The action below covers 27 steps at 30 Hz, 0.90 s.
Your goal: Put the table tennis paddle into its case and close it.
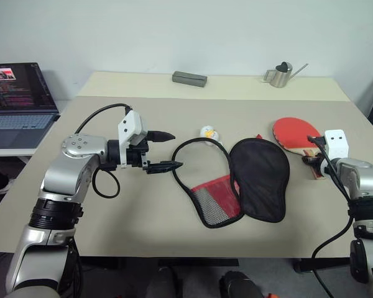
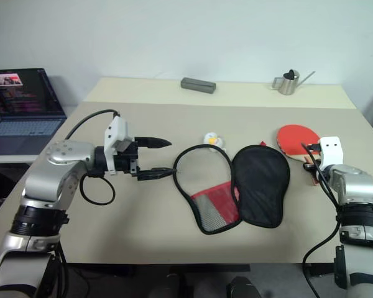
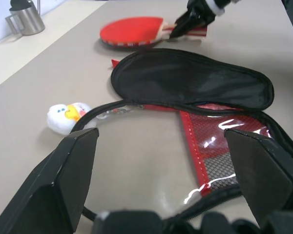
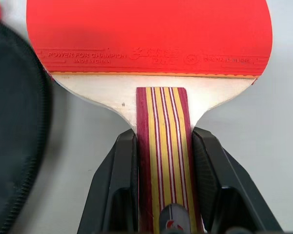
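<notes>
Gripper first, in the left eye view: the right gripper [image 1: 313, 162] at the right edge of the frame is closed on the handle of the table tennis paddle [image 1: 295, 133], whose red blade lies toward the upper right on the tabletop [image 1: 143, 217]. The left gripper [image 1: 165, 151], left of centre, hangs wide open and empty, its fingers pointing toward the case [image 1: 239, 180], which lies unzipped in the middle, the black flap spread to the right of the looped zipper edge. A small white ball charm [image 1: 208, 133] sits just above the loop. The paddle must travel left over the flap; a low carry could snag the flap and drag the whole case.

Right eye view: same layout, and nothing pins the case. In my judgement, pushing the blade into the pouch with the case loose would simply slide it across the tabletop.

Left wrist view: between the open fingers [image 3: 63, 175] the mesh pocket [image 3: 224, 146] and the floppy zipper rim show. The opening lies collapsed, so the blade edge may catch the rim.

Right wrist view: both black fingers [image 4: 115, 185] clamp the striped handle high, close behind the blade. Even held so close to the blade, the paddle could pivot or slip in the grip when the blade meets resistance.
</notes>
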Tool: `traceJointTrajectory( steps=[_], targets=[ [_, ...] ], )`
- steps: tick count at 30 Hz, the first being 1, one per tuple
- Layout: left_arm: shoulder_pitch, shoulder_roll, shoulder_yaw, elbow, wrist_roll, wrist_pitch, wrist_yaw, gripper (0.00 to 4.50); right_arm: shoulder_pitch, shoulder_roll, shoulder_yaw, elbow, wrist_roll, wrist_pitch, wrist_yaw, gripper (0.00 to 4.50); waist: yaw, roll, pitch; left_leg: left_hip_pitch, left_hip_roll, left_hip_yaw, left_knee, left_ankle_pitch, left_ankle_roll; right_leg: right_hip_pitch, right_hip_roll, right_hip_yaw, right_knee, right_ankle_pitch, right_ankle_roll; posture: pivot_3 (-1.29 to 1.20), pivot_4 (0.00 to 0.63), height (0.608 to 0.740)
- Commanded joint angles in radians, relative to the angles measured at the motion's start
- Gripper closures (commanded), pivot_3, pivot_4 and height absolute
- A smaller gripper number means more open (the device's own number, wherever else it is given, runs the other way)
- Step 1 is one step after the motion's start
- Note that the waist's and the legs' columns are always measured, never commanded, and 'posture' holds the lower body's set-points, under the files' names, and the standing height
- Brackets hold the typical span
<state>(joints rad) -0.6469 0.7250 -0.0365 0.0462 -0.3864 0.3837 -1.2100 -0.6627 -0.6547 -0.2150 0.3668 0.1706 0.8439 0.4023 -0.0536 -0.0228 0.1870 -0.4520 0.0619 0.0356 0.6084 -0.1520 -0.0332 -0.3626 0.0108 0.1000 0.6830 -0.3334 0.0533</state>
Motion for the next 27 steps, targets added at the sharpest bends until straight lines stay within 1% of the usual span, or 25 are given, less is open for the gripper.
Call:
traceJointTrajectory(
  steps=[1,6,10,13,15,19,27],
  targets=[
    [-0.028,0.007,0.019,-0.001,0.003,-0.023,0.001,0.00,-0.002,-0.026,-0.061,-0.152,0.037,0.052,-0.014,3.38,-0.001,0.000,0.000,0.000,0.000,0.000,0.000,0.000,0.000,0.000,0.000,0.000,0.000,0.000,0.000,0.00,0.150,0.740],
    [-0.038,0.001,0.015,0.017,0.012,-0.038,0.003,0.00,0.014,-0.009,-0.098,-0.321,0.090,0.178,-0.030,3.38,-0.001,0.000,0.000,0.000,0.000,0.001,0.000,0.000,0.000,-0.001,0.001,0.000,0.001,-0.001,-0.001,0.00,0.150,0.740],
    [-0.038,-0.002,0.016,0.024,0.016,-0.048,0.003,0.00,0.029,0.021,-0.130,-0.488,0.149,0.333,-0.056,3.38,0.000,0.000,0.000,0.000,0.000,0.000,0.000,0.000,0.000,-0.001,0.000,0.000,0.002,-0.001,-0.001,0.00,0.150,0.740],
    [-0.043,-0.003,0.020,0.036,0.021,-0.060,0.006,0.00,0.066,0.076,-0.149,-0.661,0.193,0.496,-0.086,3.38,0.001,0.000,0.000,0.000,0.001,0.000,0.000,0.000,0.000,-0.001,0.001,-0.001,0.003,-0.001,-0.001,0.00,0.150,0.740],
    [-0.045,-0.005,0.020,0.043,0.022,-0.067,0.008,0.00,0.097,0.142,-0.165,-0.781,0.210,0.602,-0.116,3.38,0.001,0.000,0.000,-0.001,0.001,-0.001,0.000,0.000,0.000,-0.002,0.001,-0.001,0.004,-0.001,-0.002,0.00,0.150,0.740],
    [-0.052,-0.013,0.018,0.049,0.019,-0.073,0.004,0.00,0.138,0.264,-0.179,-0.940,0.213,0.743,-0.158,3.38,0.001,0.000,0.000,-0.004,0.000,-0.001,0.001,0.001,-0.002,-0.008,0.001,0.000,0.010,-0.001,-0.002,0.00,0.150,0.740],
    [-0.080,-0.027,0.009,0.066,0.018,-0.077,-0.009,0.00,0.212,0.431,-0.138,-1.071,0.204,0.771,-0.253,3.38,-0.002,0.000,0.000,-0.004,0.000,-0.001,0.002,0.005,-0.004,-0.010,0.001,-0.001,0.015,-0.001,-0.002,0.00,0.150,0.740]
  ],
)
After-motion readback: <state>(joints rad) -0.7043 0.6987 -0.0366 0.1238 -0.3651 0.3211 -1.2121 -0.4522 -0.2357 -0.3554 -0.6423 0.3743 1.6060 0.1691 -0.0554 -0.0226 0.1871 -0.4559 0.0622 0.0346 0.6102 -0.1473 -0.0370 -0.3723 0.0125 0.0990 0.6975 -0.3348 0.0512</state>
